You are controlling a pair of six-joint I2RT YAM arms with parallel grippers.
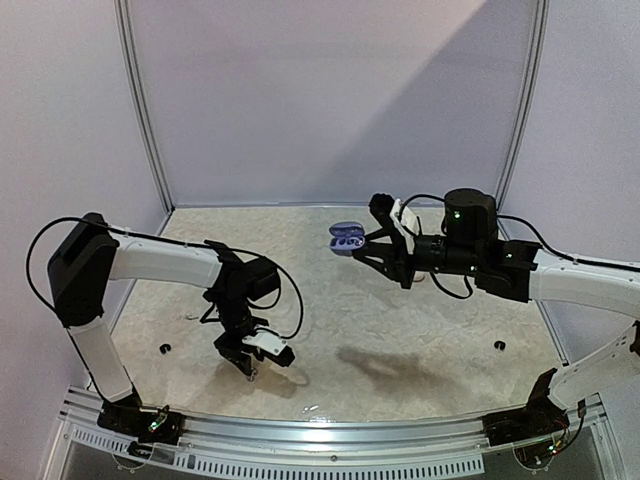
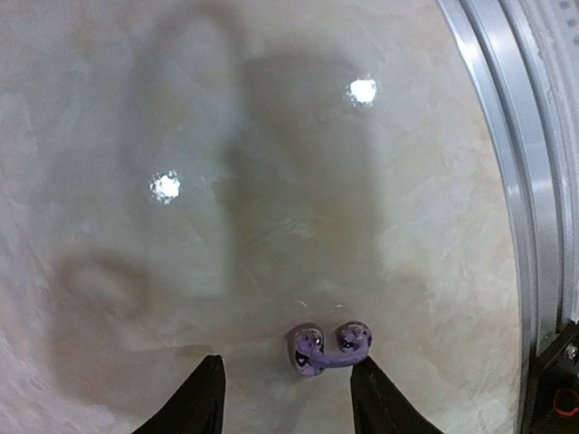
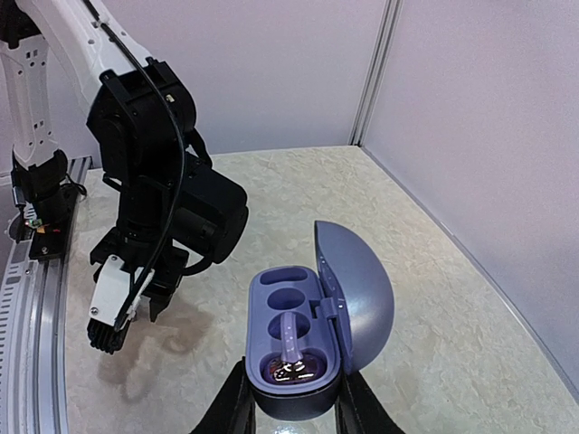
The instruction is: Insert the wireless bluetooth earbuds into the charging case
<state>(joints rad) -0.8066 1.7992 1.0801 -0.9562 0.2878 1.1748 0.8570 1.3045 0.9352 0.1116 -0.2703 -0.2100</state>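
Note:
A purple earbud [image 2: 327, 348], two rounded ends joined by a curved bridge, lies on the pale table. My left gripper [image 2: 288, 362] stands open low over it, the bud just ahead of the fingertips and close against the right one. In the top view this gripper [image 1: 252, 368] is near the front edge, left of centre. My right gripper [image 3: 294, 402] is shut on the purple charging case [image 3: 294, 334], held in the air with its lid [image 3: 357, 294] swung open. One earbud [image 3: 291, 357] sits in the case's near socket; the far socket is empty. From above, the case [image 1: 346, 238] hangs mid-table.
A metal rail [image 1: 330, 430] runs along the table's front edge, close to the left gripper [image 2: 516, 181]. Two small black items rest on the table, at left [image 1: 165, 348] and right [image 1: 499, 345]. White walls enclose the back and sides.

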